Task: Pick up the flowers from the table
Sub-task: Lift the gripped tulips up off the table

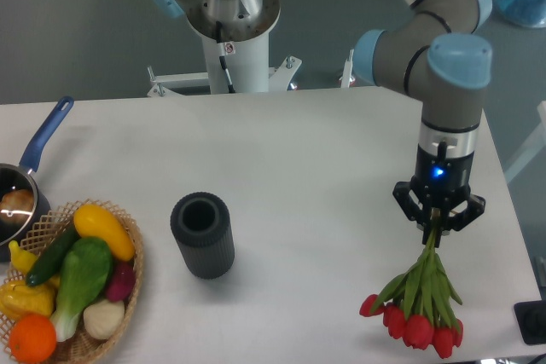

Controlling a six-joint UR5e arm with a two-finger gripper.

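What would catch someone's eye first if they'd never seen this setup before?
Most likely the flowers at the lower right: red tulips hanging blooms-down, their stems pinched in the jaws of the gripper above the table. Next, the bright vegetables heaped in the wicker basket at the lower left corner. Between them a dark ribbed cylinder stands upright.
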